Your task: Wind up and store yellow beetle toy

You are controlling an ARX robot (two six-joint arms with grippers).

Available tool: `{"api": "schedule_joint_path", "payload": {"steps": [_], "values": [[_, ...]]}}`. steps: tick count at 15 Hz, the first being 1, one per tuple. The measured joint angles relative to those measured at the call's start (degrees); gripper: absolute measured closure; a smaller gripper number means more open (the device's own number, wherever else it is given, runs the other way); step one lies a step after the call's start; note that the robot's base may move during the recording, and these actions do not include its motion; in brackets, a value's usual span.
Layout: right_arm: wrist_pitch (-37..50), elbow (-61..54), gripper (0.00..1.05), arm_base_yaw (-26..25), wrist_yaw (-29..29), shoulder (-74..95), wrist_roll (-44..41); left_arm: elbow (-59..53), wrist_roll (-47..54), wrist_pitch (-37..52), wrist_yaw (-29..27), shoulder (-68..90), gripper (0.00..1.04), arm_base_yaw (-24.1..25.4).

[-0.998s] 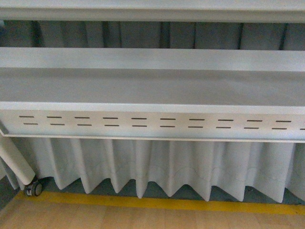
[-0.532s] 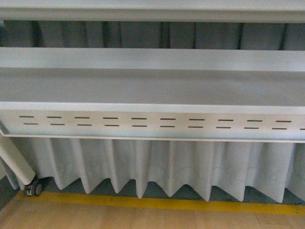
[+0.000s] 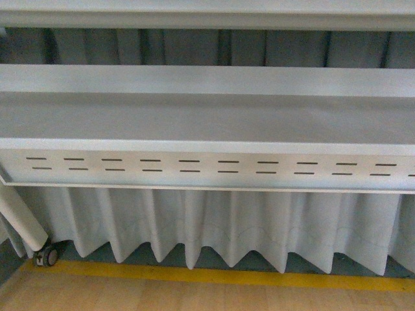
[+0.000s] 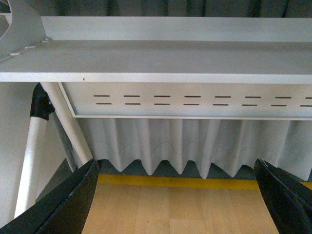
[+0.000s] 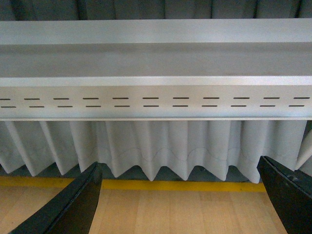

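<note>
You faced a pale grey shelf (image 3: 207, 120) that filled the middle of the front view. A row of short dark slots (image 3: 207, 166) ran along its front lip. A second shelf edge (image 3: 207, 18) crossed the top of the frame. Below the lip hung a pleated white curtain (image 3: 227, 227). Beneath it lay a yellow floor line (image 3: 227, 276) and a wooden floor (image 3: 194, 299). At the lower left, a slanted white tube (image 3: 19, 217) ended beside a small caster wheel (image 3: 47, 256).

Nothing in the front view had changed from the frames a second and half a second before.

The yellow beetle toy showed in none of the three views, so you could not tell where it was.

Neither arm showed in the front view; only the wrist views showed them. The left fingers (image 4: 73, 200) sat in the bottom corners of the left wrist view, spread wide and holding nothing. That view alone showed a black clamp (image 4: 41, 105) on a white post (image 4: 30, 161) at the left. The right fingers (image 5: 78, 204) were likewise spread wide apart and held nothing.
</note>
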Motion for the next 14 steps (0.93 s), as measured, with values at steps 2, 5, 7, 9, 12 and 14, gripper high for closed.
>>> {"api": "schedule_joint_path", "payload": {"steps": [2, 5, 7, 9, 12, 14], "values": [[-0.11, 0.00, 0.07, 0.00, 0.00, 0.00, 0.00, 0.00, 0.00, -0.04, 0.00, 0.00, 0.07, 0.00], [-0.04, 0.00, 0.07, 0.00, 0.00, 0.02, 0.02, 0.00, 0.02, -0.17, -0.09, 0.00, 0.07, 0.00], [0.00, 0.00, 0.07, 0.00, 0.00, 0.00, 0.04, 0.00, -0.02, 0.02, -0.02, 0.00, 0.07, 0.00], [0.00, 0.00, 0.07, 0.00, -0.02, 0.02, 0.00, 0.00, -0.02, 0.00, -0.02, 0.00, 0.07, 0.00], [-0.02, 0.00, 0.07, 0.00, 0.02, 0.00, 0.02, 0.00, 0.02, -0.02, 0.02, 0.00, 0.07, 0.00], [-0.04, 0.00, 0.07, 0.00, 0.02, 0.00, 0.02, 0.00, 0.00, 0.00, 0.02, 0.00, 0.07, 0.00]]}}
